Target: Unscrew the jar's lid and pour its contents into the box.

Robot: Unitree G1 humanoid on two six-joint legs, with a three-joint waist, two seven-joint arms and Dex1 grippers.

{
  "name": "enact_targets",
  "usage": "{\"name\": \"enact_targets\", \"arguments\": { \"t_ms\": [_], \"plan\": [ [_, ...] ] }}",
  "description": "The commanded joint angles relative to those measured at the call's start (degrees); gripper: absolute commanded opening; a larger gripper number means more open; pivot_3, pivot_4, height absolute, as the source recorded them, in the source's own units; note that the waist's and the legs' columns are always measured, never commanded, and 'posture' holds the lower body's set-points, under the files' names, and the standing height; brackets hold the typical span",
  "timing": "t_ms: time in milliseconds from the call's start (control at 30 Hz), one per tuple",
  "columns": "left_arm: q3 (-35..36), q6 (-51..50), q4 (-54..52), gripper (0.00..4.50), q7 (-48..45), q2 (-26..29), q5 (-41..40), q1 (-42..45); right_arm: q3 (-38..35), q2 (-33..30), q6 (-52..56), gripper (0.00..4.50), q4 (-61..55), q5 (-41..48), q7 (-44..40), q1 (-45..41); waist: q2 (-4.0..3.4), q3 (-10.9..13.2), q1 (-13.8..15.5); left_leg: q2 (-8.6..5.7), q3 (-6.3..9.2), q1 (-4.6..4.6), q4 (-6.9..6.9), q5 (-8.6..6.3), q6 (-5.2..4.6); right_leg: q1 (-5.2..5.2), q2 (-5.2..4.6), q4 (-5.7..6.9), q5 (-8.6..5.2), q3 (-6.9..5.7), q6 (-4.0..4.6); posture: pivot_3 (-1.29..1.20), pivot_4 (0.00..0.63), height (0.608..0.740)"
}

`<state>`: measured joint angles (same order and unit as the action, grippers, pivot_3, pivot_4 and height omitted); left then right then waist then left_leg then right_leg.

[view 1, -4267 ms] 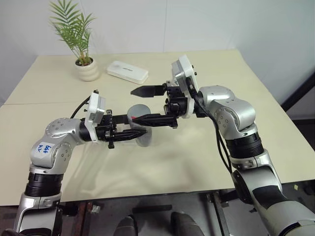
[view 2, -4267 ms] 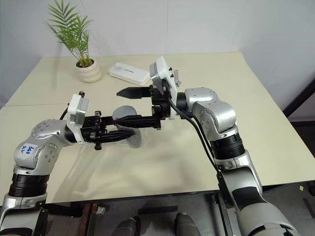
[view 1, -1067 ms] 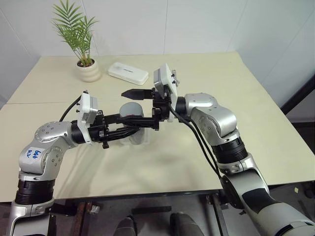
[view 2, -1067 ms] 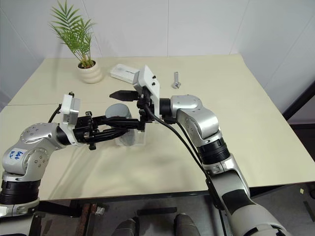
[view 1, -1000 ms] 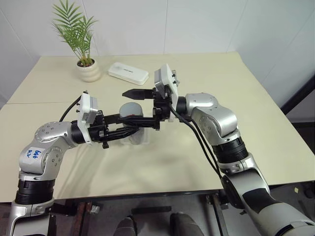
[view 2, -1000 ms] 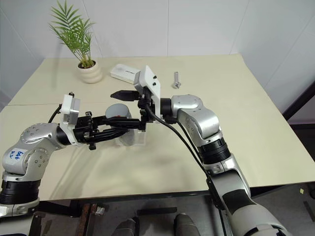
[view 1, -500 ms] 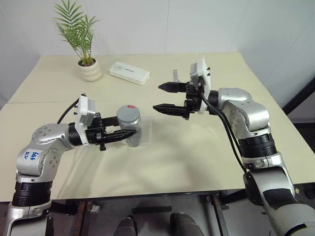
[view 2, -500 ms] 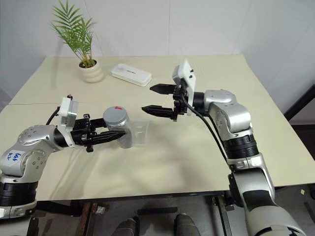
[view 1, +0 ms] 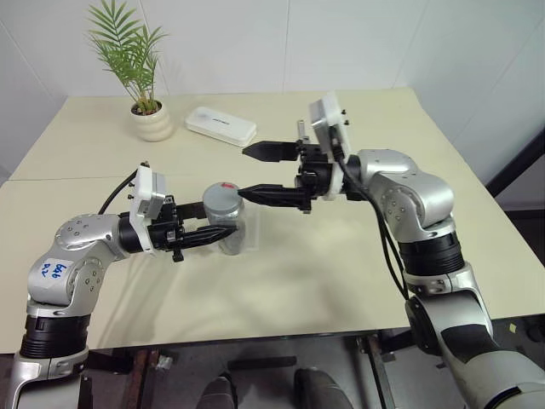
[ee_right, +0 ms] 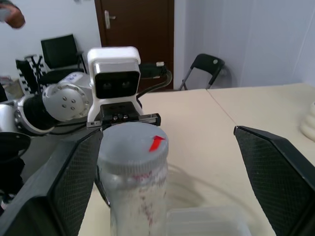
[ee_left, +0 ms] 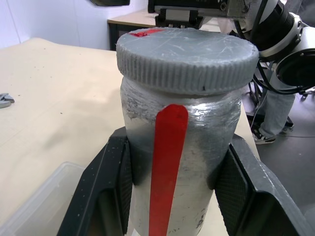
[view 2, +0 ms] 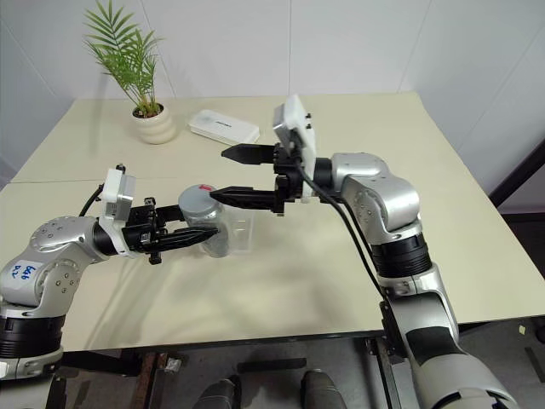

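Cream tabletop (view 1: 358, 256) is carrying the scene: the jar (view 1: 225, 223) is standing upright above the clear box (view 1: 249, 230), its grey lid (ee_left: 187, 51) screwed on, the left gripper (view 1: 215, 238) clamping its body, while the right gripper (view 1: 254, 173) is hanging spread wide beside the lid, apart from it.

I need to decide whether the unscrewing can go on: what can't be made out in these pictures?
- Contents: hidden in every view by the jar's opaque silver wall and the lid, still on.
- Box: mostly hidden behind the jar in the head views; cut off by the frame edge in both wrist views.
- Bolt: largely covered by the right gripper.
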<state>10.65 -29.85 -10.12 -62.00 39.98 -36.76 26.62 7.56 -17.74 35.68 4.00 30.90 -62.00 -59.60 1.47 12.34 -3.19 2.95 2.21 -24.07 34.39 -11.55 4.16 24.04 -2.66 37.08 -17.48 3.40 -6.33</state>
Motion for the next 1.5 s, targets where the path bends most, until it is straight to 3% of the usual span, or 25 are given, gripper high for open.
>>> {"name": "enact_targets", "arguments": {
  "t_ms": [33,367,1500],
  "plan": [
    [0.6,0.5,-1.7,1.88,0.3,0.3,-1.1,0.6,1.5,1.7,0.9,4.49,-3.0,-0.6,2.1,-2.0,0.0,0.0,0.0,0.0,0.0,0.0,0.0,0.0,0.0,0.0,0.0,0.0,0.0,0.0,0.0,0.0,0.15,0.74],
    [0.3,0.2,-1.9,1.88,0.5,0.3,-1.3,0.9,3.6,5.0,0.8,4.49,-1.6,-3.2,5.9,-3.3,0.0,0.0,0.0,0.0,0.0,-0.01,-0.02,0.0,0.0,0.03,0.01,0.0,0.0,-0.01,0.0,0.0,0.15,0.74],
    [0.4,0.2,-1.8,1.88,0.4,0.4,-1.4,0.7,3.8,1.5,2.1,4.49,-0.4,-4.4,2.8,-2.2,0.0,0.0,0.0,0.0,0.0,-0.02,-0.03,0.0,0.0,0.04,0.01,0.0,0.0,0.0,0.0,0.0,0.15,0.74]
  ]
}}
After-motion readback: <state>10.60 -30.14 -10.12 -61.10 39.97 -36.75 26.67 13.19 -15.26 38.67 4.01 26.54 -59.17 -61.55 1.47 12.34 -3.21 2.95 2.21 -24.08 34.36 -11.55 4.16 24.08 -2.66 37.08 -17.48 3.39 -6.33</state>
